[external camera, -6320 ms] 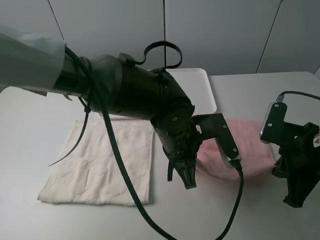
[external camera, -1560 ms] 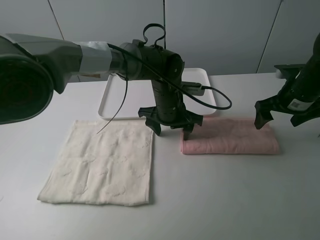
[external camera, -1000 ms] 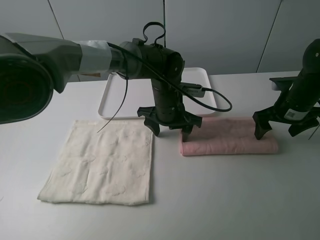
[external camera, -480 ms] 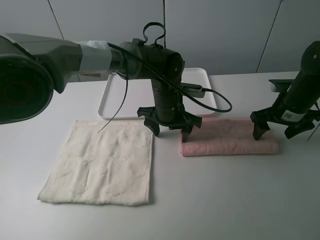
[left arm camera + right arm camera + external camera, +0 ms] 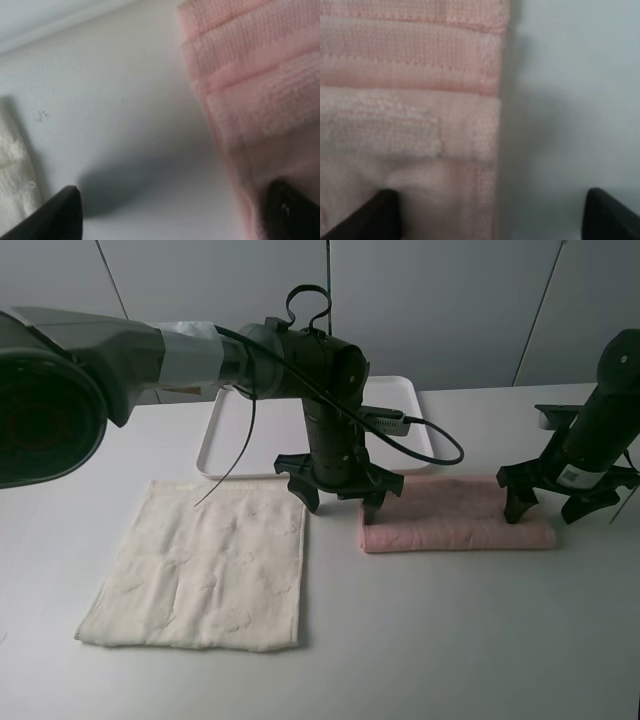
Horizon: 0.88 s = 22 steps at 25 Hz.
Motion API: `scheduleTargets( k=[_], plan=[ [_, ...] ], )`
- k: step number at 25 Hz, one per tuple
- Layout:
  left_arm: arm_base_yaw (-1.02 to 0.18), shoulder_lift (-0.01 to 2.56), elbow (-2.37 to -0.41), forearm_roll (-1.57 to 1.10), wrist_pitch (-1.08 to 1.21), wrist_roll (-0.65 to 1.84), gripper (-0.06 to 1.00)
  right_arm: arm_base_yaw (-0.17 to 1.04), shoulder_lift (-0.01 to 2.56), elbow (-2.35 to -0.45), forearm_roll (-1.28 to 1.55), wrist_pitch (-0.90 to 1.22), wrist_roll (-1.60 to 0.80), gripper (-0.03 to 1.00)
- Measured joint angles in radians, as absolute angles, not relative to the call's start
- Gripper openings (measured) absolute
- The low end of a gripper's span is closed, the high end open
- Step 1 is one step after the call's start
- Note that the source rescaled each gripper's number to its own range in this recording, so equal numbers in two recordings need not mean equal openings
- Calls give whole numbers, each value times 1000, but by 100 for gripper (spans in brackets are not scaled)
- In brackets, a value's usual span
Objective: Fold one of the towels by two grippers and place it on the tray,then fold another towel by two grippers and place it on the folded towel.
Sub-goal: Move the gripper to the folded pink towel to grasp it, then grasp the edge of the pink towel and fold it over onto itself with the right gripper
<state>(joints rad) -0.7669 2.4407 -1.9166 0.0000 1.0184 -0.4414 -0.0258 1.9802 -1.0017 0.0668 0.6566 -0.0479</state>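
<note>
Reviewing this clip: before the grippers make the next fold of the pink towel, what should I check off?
1. Pink towel folded into a long strip: ok.
2. Left gripper open over its left end: ok.
3. Right gripper open over its right end: ok.
4. Both ends gripped: not ok.
5. Tray free: cannot tell, left arm hides part.
6. Cream towel apart from the strip: ok.

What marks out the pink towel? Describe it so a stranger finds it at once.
On the white table, look in front of the tray, toward the right. There lies the pink towel, folded into a long narrow strip. The cream towel to its left is spread flat and square.
</note>
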Motion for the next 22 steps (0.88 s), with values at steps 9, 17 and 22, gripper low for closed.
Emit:
scheduleTargets(
  k=[9, 17, 22],
  plan=[
    [-767, 2441, -1917, -11, 1012, -427, 100, -24, 1982, -998, 120, 655, -71, 26],
    [-767, 2441, -1917, -15, 1009, -427, 100, -24, 1982, -992, 154, 655, -158, 4],
    [-767, 2441, -1917, -15, 1006, -427, 100, -26, 1974, -988, 167, 653, -175, 4]
  ],
)
